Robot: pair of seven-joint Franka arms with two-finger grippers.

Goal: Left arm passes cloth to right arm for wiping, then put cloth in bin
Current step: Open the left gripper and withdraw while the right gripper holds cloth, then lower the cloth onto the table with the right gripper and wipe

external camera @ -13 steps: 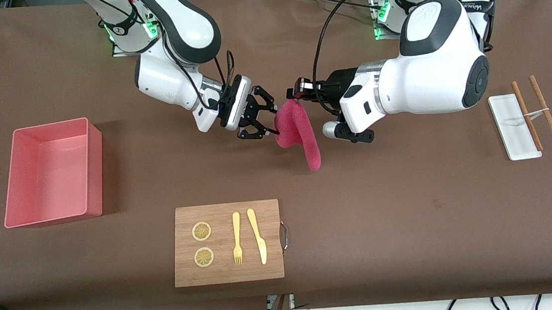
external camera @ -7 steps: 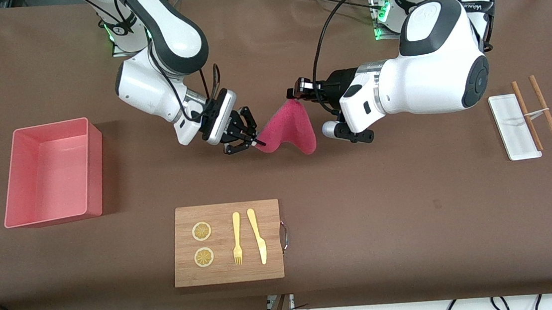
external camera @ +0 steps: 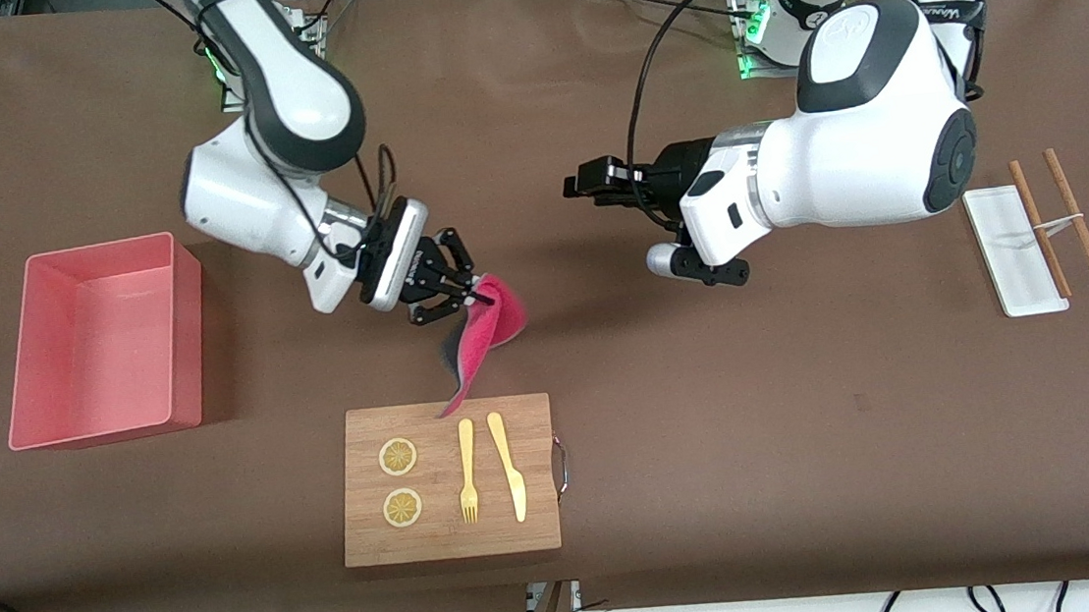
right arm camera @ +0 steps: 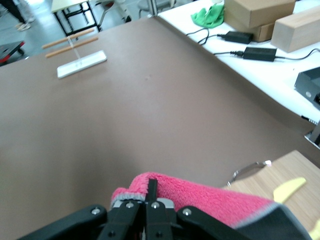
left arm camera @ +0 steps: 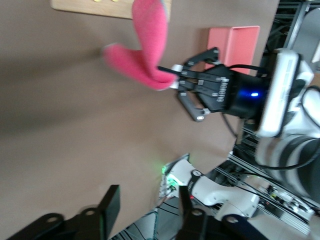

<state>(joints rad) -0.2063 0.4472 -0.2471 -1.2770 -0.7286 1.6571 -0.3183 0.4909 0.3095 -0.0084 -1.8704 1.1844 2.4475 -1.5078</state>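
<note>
**Cloth hanging from the right claw, left claw let go**

Gripped at one corner of the cloth (external camera: 486, 333) by the right claw (external camera: 479, 297), with the fingers shut tight on the fabric. Held up over the tabletop (external camera: 760, 405), between the bin (external camera: 186, 308) and the table's middle, just above the farther edge of the cutting board (external camera: 447, 541).

Hangs long and narrow, folded lengthwise. Long axis slanted from the pinched corner down to a free tip that points at the board. Shows the magenta face on the side toward the left arm's end and the dark grey face with its grey edge on the side toward the bin. Cannot tell whether the tip touches the wood.

Left claw (external camera: 580, 188): fingers spread apart, nothing between them, up over the tabletop, well apart from the cloth and pointing toward the right arm's end.

Bin upright near the right arm's end, open side up. On the board: two lemon slices (external camera: 400, 481), a yellow fork (external camera: 467, 470) and a yellow knife (external camera: 508, 465), lying side by side. At the left arm's end, a white tray (external camera: 1016, 289) with two wooden sticks (external camera: 1075, 220).
</note>
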